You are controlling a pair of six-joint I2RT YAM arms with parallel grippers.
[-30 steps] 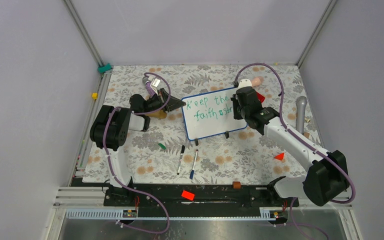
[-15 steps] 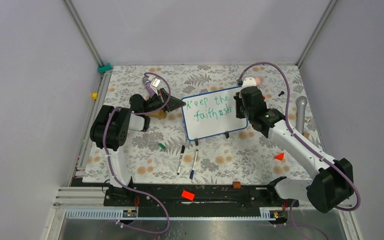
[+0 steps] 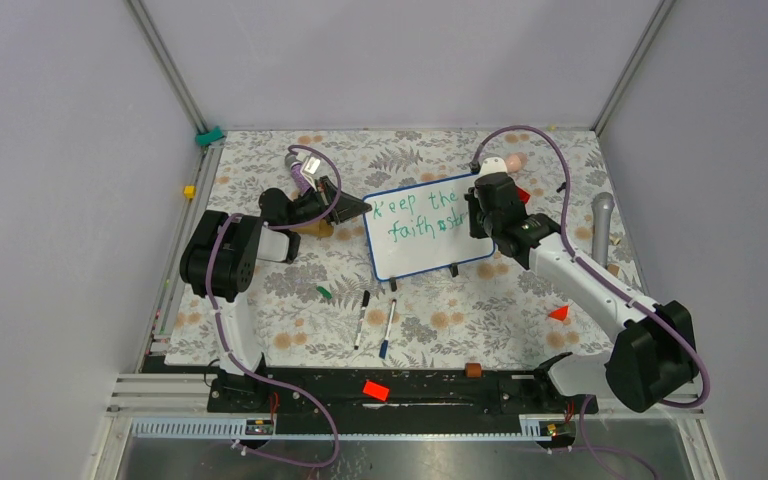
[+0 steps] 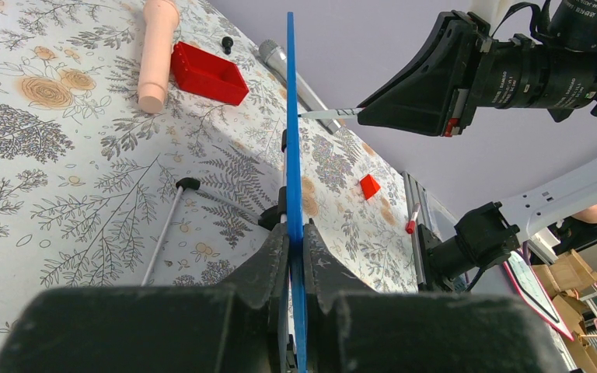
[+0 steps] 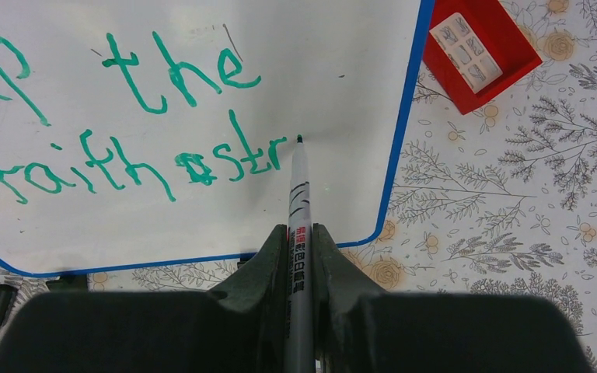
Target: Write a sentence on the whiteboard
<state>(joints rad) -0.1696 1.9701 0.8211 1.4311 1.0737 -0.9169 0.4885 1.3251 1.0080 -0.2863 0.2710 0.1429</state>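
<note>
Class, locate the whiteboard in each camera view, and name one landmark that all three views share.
Top external: whiteboard at picture centre, face towards the camera.
Left wrist: edge-on, a thin blue vertical strip at centre.
Right wrist: fills the upper left.
Shared landmark: the red tray beside the board.

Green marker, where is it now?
Right wrist view: the green marker sits clamped in the right gripper, tip just right of "str" on the whiteboard.

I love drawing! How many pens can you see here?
3. One pen sits in the right gripper, tip at the whiteboard. A second pen and third pen lie on the table before it. Others may be hidden.
</note>
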